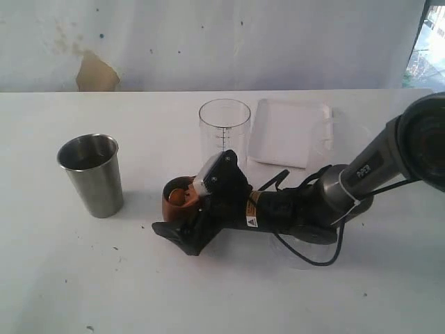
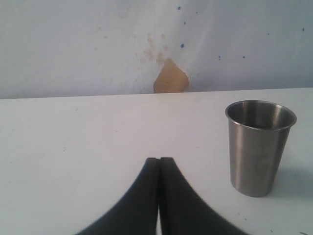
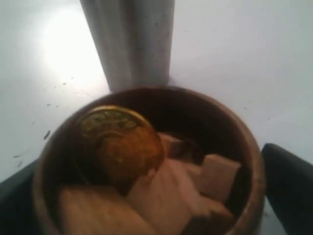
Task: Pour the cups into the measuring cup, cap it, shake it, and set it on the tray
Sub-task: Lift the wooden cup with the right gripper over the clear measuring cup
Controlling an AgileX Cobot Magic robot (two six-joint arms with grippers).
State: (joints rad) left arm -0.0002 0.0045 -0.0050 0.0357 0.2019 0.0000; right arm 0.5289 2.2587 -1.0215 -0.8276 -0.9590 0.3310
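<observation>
The reddish-brown wooden cup (image 1: 178,198) stands mid-table holding a gold disc (image 3: 122,142) and pale wooden blocks (image 3: 171,196). My right gripper (image 1: 170,207) lies low across the table, open, with one dark finger (image 3: 288,191) on each side of the cup's rim (image 3: 249,147) and a thin gap showing. The steel tumbler (image 1: 90,174) stands upright to the left, and it also shows beyond the cup in the right wrist view (image 3: 132,44). Behind the gripper is the clear measuring cup (image 1: 224,129), uncapped. My left gripper (image 2: 159,160) is shut and empty, with the tumbler (image 2: 259,147) some way off to its side.
The white tray (image 1: 288,132) lies at the back, right of the measuring cup. A clear round piece (image 1: 302,252) shows partly under the right arm (image 1: 361,174). A wall with a brown patch (image 1: 96,73) runs along the table's far edge.
</observation>
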